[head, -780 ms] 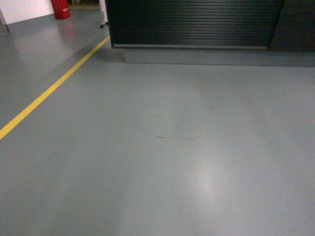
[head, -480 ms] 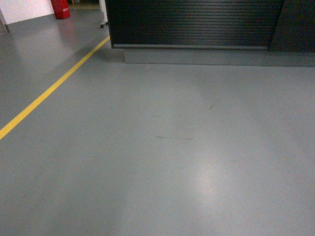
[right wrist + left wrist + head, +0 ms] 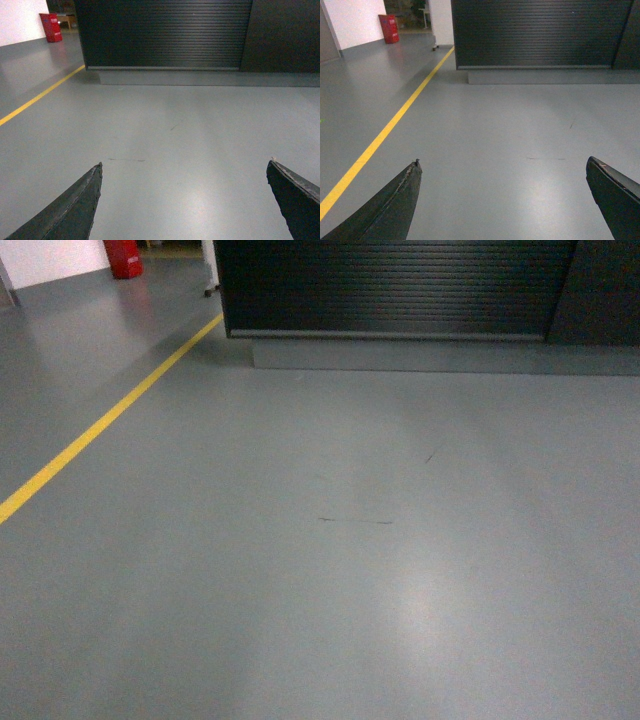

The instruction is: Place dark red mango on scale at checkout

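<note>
Grey glossy floor (image 3: 330, 570) fills the near view; yellow line (image 3: 100, 425) runs far-left. Slatted checkout (image 3: 390, 288) front stands far, its surface out of frame. Red bin (image 3: 122, 257) far left. Left gripper (image 3: 502, 167) and right gripper (image 3: 185, 167): jaws spread, holding nothing. Mango and scale not visible.

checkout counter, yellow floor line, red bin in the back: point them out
checkout counter (image 3: 390, 290), head view, on its slatted front
yellow floor line (image 3: 100, 425), head view, mid-stripe
red bin (image 3: 51, 27), right wrist view, on its front face

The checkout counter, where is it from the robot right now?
The checkout stands straight ahead across bare grey floor, at the top of the head view, just right of the yellow floor line.
</note>
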